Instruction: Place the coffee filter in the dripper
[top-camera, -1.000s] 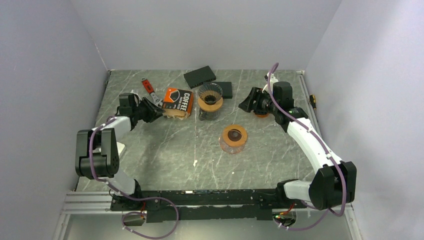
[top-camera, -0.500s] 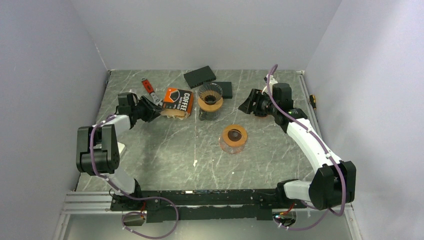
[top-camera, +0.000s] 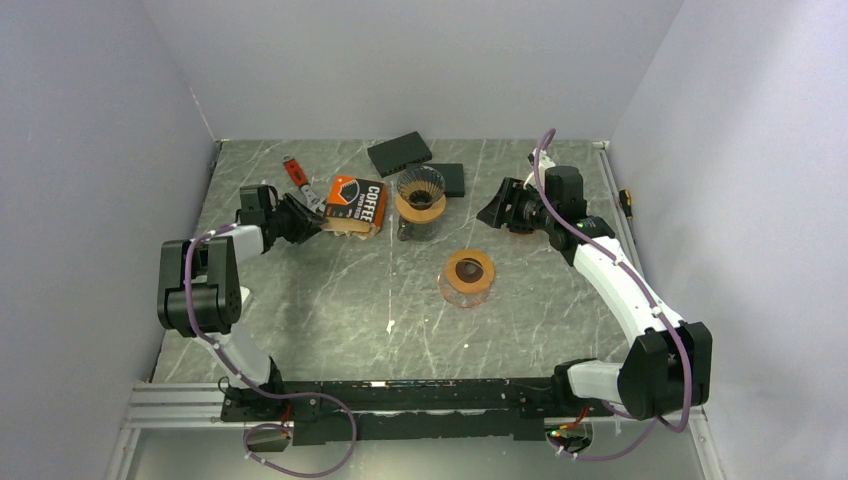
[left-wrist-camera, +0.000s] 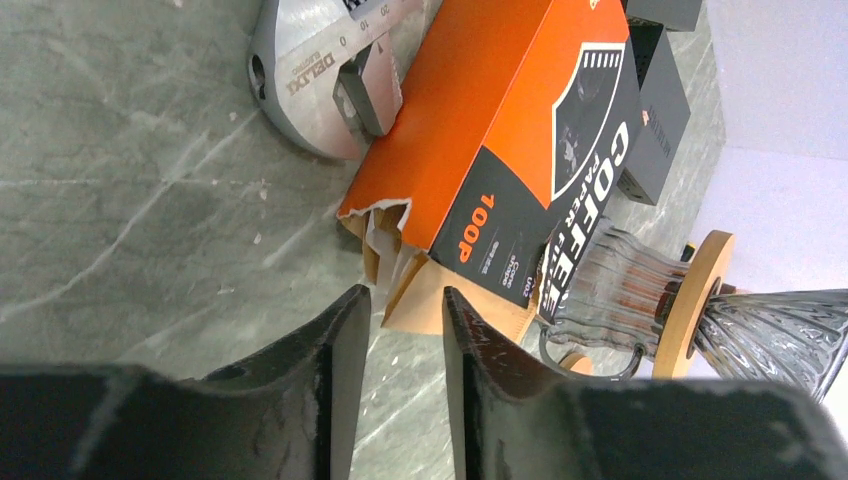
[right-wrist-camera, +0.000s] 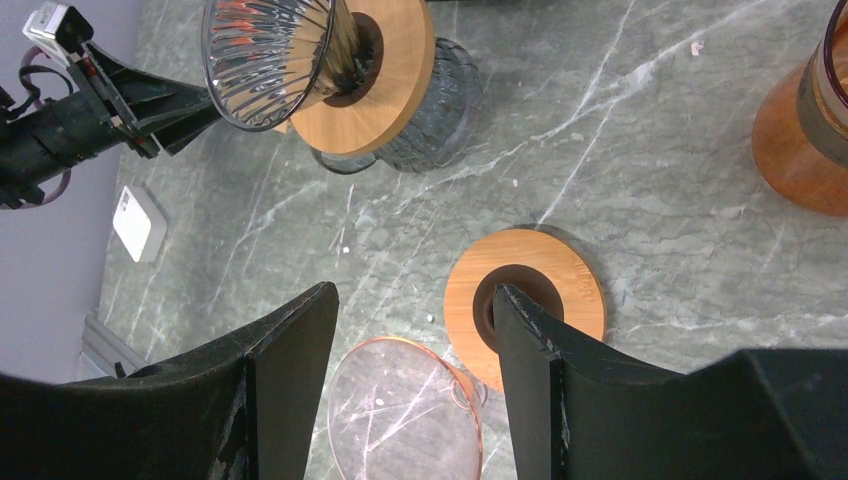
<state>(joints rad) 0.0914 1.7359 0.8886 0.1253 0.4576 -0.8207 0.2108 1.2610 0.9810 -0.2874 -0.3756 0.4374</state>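
Note:
The orange-and-black coffee filter box (top-camera: 356, 203) lies on the table, its torn end toward my left gripper (top-camera: 303, 221). In the left wrist view paper filters (left-wrist-camera: 381, 243) show in the box's (left-wrist-camera: 500, 150) open end. My left gripper (left-wrist-camera: 402, 292) is open and empty, its tips just short of that opening. The glass dripper (top-camera: 421, 186) with a wooden collar stands on a glass server right of the box; it also shows in the right wrist view (right-wrist-camera: 268, 55). My right gripper (top-camera: 497, 209) is open and empty, held above the table right of the dripper (right-wrist-camera: 412, 290).
A second glass dripper with a wooden collar (top-camera: 468, 274) sits mid-table, below my right gripper (right-wrist-camera: 525, 300). A red-handled wrench (left-wrist-camera: 310, 70) lies by the box. Two black boxes (top-camera: 400, 153) are at the back. An orange jar (right-wrist-camera: 810, 130) stands at the right.
The left arm's elbow has swung up and to the right while its gripper stays at the box's open end. The right arm has barely moved.

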